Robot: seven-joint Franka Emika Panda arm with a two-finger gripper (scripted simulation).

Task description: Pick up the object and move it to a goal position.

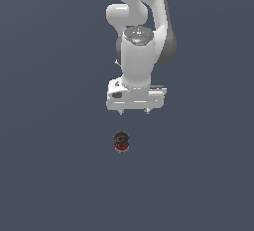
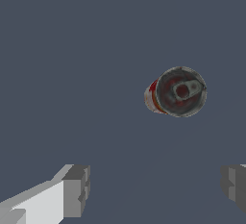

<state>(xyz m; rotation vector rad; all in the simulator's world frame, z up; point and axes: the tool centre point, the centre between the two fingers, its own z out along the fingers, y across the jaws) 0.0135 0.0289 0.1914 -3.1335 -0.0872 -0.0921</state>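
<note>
In the wrist view the gripper [image 2: 156, 192] stands wide apart and holds nothing, so this looks like the approach before the grasp. Beyond its fingers [image 2: 77, 189] the can [image 2: 177, 92] stands upright on the bare floor, its long axis vertical and its dark top facing the camera. In the exterior view the can lies below the hand and toward that view's left, so the next move calls for centring the jaws over it, then descending.

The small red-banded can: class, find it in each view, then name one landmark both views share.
Exterior view: the can stands on the grey floor, below the gripper, clear of it.
Wrist view: the can shows its dark top, beyond the fingertips.
Shared landmark: the open gripper's fingers.
</note>
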